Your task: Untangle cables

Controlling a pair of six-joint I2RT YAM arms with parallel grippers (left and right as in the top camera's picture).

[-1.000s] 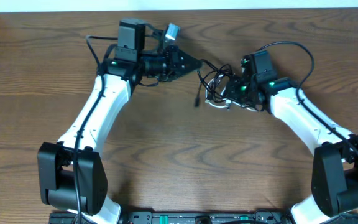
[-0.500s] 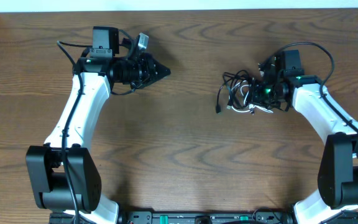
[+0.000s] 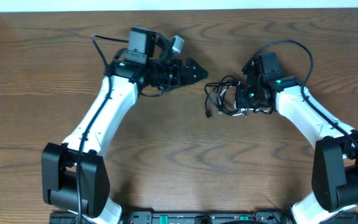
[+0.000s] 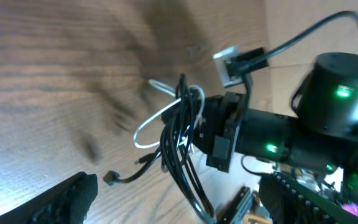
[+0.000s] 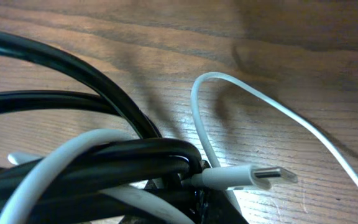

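The left gripper (image 3: 199, 72) stood wide open, just left of the cables (image 3: 221, 98); their tangled black-and-white bundle ran crosswise, black plug end (image 3: 209, 115) trailing left, its right side pinched in the right gripper (image 3: 246, 99)

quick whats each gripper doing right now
left gripper: open, holding nothing.
right gripper: shut on the cables, black and white bundled together.

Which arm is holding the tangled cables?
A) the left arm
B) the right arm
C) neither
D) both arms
B: the cables hang bunched at the right gripper, while the left gripper is open and apart from them.
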